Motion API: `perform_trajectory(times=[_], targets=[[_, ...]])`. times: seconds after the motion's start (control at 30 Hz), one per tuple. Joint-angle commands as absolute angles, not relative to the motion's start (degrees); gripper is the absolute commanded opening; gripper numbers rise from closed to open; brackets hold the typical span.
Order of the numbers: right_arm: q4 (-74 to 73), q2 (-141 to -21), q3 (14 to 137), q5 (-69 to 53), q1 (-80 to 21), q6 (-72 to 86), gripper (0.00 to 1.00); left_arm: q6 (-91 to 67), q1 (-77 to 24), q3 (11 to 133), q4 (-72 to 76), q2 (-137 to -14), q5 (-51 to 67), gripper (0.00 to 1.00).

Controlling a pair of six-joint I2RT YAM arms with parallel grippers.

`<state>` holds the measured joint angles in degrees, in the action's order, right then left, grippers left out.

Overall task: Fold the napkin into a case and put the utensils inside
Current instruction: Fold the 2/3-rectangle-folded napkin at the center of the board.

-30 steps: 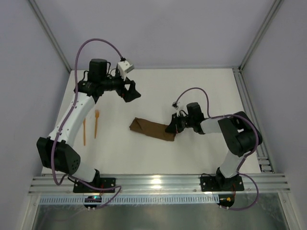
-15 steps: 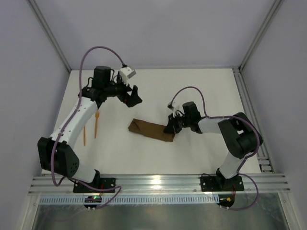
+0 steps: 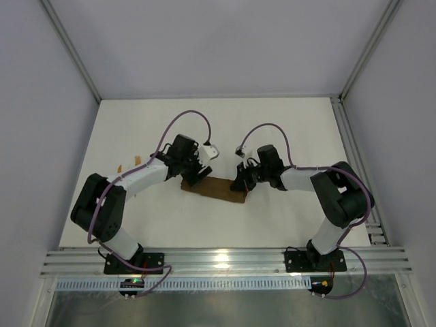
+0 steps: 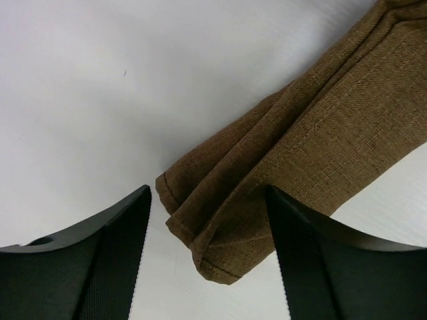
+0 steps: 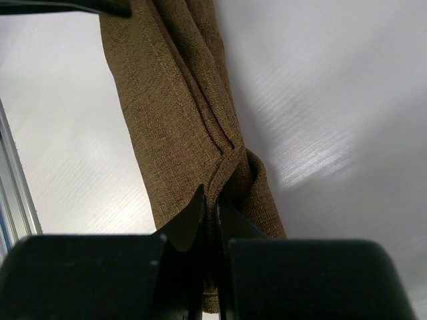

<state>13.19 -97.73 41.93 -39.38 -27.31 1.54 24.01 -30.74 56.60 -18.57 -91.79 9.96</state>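
Observation:
The napkin (image 3: 216, 189) lies mid-table as a narrow dark brown folded strip with layered edges, the case shape. My left gripper (image 3: 194, 176) is low over its left end and open. In the left wrist view the cloth's hemmed corner (image 4: 220, 240) sits between the two fingers of the left gripper (image 4: 208, 200). My right gripper (image 3: 238, 184) is shut on a raised fold at the napkin's right end, and the cloth (image 5: 167, 100) runs away from the right gripper's (image 5: 209, 197) pinched tips. Of the utensils only small orange tips (image 3: 136, 159) show beside the left forearm.
The white table (image 3: 286, 122) is walled by a metal frame, with a rail (image 3: 218, 260) along the near edge. The left arm (image 3: 136, 178) lies low across the table's left half, over the spot where the utensils rest.
The left arm has swung from the back left down and right to the napkin's left end, now covering most of the utensils. The right gripper kept its pinch and edged slightly left.

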Motion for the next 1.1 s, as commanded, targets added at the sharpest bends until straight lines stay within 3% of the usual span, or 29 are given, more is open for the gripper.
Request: perform_trajectory(times=[0.0,0.03,0.13,0.2,0.3,0.33,0.43,0.67,1.07], targets=[[13.0,-95.3,43.5,-41.1,-27.9,0.4,0.03,25.4,-30.4,55.7,-13.4,-91.6,7.7,0.7],[13.0,-95.2,43.4,-41.3,-27.8,0.4,0.03,25.1,-30.4,55.5,-13.6,-91.4,8.3,0.59],[13.6,-95.0,43.1,-41.8,-27.9,0.4,0.03,24.8,-30.4,55.1,-14.3,-91.8,8.4,0.41],[14.1,-95.0,42.9,-42.0,-28.0,0.4,0.03,25.7,-30.4,54.8,-15.0,-92.5,8.3,0.37],[15.1,-95.4,43.0,-43.0,-28.0,0.7,0.03,26.2,-30.4,54.8,-16.7,-92.6,10.1,0.45],[15.3,-95.4,43.1,-43.2,-28.0,0.9,0.03,26.1,-30.4,55.3,-17.2,-92.5,11.8,0.58],[16.1,-95.5,43.3,-43.8,-28.0,1.2,0.03,25.1,-30.6,55.9,-17.5,-91.1,13.8,0.69],[17.9,-95.7,42.9,-44.3,-28.1,1.8,0.03,26.6,-32.9,57.6,-15.6,-85.6,17.8,0.73],[26.2,-96.0,40.3,-46.4,-28.1,6.9,0.03,24.3,-39.1,58.3,-9.3,-95.5,18.2,0.74]])
